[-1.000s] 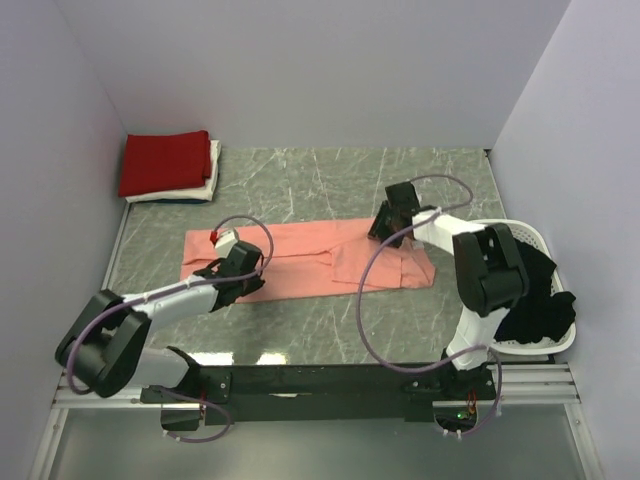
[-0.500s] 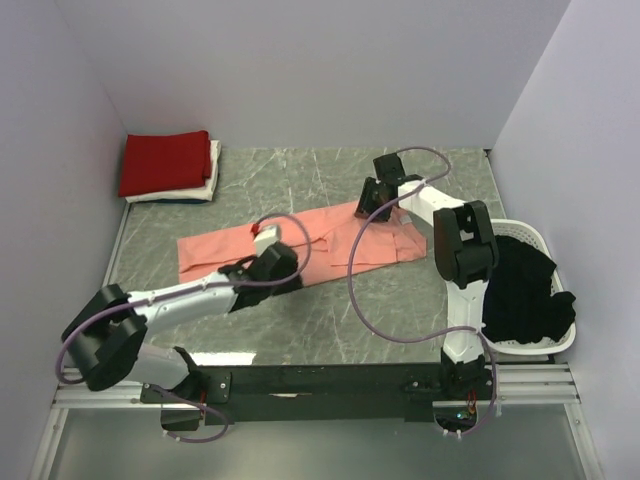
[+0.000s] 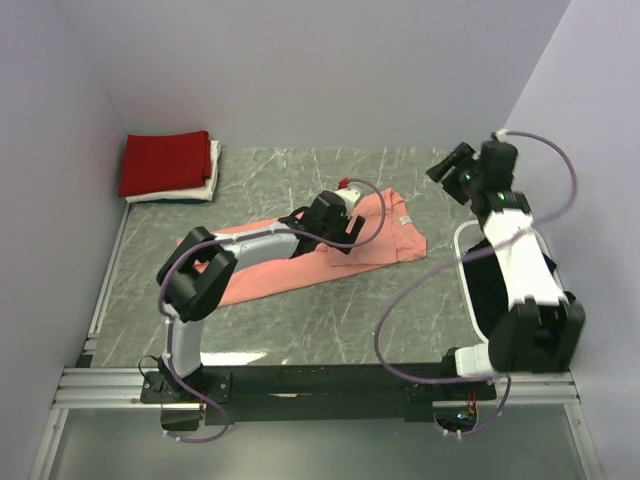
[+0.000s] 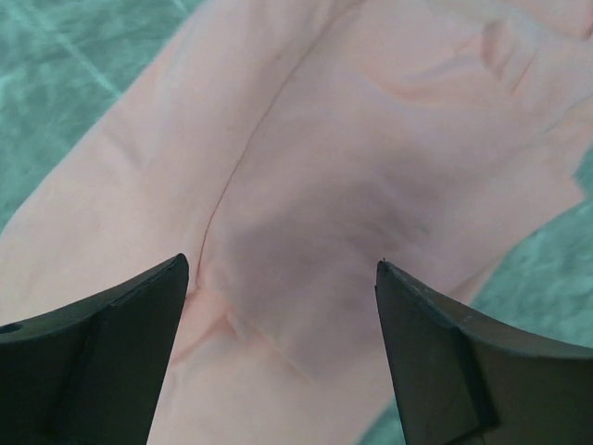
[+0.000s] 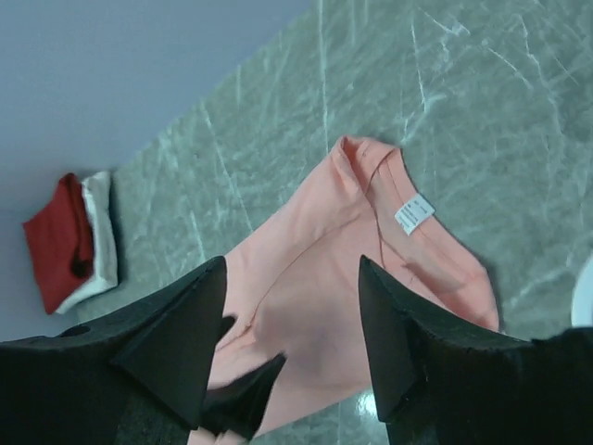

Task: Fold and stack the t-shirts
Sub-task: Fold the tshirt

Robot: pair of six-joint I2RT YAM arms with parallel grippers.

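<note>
While the left gripper (image 4: 283, 271) gapes above the creased salmon-pink cloth t-shirt (image 4: 352, 120), the right gripper (image 5: 292, 267) hangs open.

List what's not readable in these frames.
Basket contents: top view, right arm lies over it.
Stack count under red shirt: top view, only a white and a dark blue shirt edge show.
Salmon shirt middle: top view, left arm covers it; left wrist view crops its edges.
</note>
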